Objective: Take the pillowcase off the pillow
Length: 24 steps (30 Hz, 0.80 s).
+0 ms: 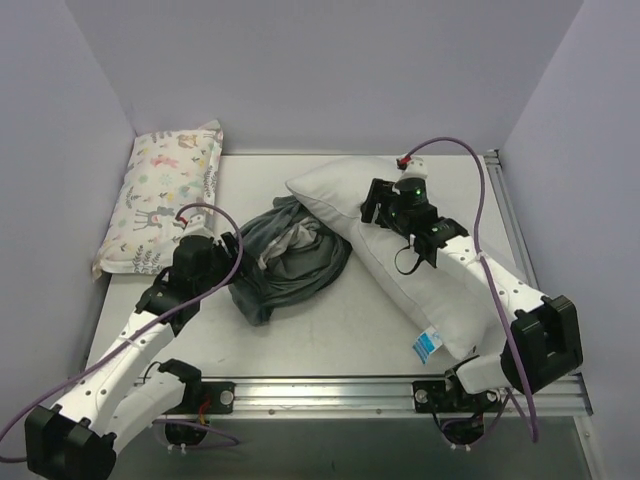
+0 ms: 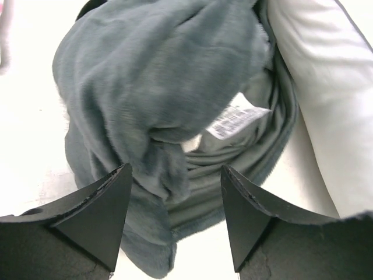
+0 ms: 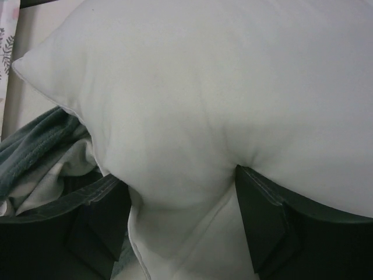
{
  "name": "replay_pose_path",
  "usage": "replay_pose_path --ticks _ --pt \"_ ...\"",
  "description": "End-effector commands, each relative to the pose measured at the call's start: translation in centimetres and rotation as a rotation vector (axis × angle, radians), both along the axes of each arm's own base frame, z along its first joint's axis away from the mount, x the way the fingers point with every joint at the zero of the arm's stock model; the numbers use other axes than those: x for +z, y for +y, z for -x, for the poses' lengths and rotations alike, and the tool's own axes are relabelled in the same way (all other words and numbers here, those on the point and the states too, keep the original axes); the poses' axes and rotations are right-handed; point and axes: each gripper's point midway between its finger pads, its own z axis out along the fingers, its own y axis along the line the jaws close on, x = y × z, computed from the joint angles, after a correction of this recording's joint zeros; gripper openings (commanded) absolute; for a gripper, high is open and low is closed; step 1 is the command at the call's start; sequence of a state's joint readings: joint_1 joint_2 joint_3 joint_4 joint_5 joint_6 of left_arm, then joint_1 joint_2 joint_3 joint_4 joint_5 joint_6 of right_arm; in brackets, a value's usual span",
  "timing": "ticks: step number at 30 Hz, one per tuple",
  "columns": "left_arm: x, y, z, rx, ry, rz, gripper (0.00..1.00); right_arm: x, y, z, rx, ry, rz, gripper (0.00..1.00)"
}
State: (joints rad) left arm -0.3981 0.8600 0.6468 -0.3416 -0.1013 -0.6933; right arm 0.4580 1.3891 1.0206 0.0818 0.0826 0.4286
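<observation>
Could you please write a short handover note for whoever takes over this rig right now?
Left gripper: open at the pillowcase, with nothing between its fingers.
Right gripper: fingers astride a fold of the pillow, one denting it; I cannot tell if it truly grips.
Things: the pillowcase is crumpled mid-table, lying against the pillow. The pillow lies bare beside it.
Done: the pillowcase looks fully off.
Left: probably just let go of the pillow and pull both arms back.
</observation>
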Motion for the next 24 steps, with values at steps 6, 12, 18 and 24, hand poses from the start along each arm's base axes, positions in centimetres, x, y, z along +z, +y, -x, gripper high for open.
replay_pose_path --ticks 6,12,18,24 --pt "5.7 -1.5 0.8 -0.135 -0.110 0.018 0.73 5.2 1.8 2.2 0.132 -0.029 -0.084 0.99" --pt "7.8 -1.7 2.0 -0.202 -0.157 0.001 0.74 8.5 -0.5 7.5 0.114 -0.059 -0.130 1.00" --pt "8.7 -2.2 3.5 -0.285 -0.199 0.000 0.79 9.7 -4.7 12.8 0.038 -0.113 -0.124 1.00" --pt "9.5 -1.8 5.0 -0.316 -0.248 -0.017 0.79 7.0 -7.1 16.2 0.009 -0.117 -0.107 1.00"
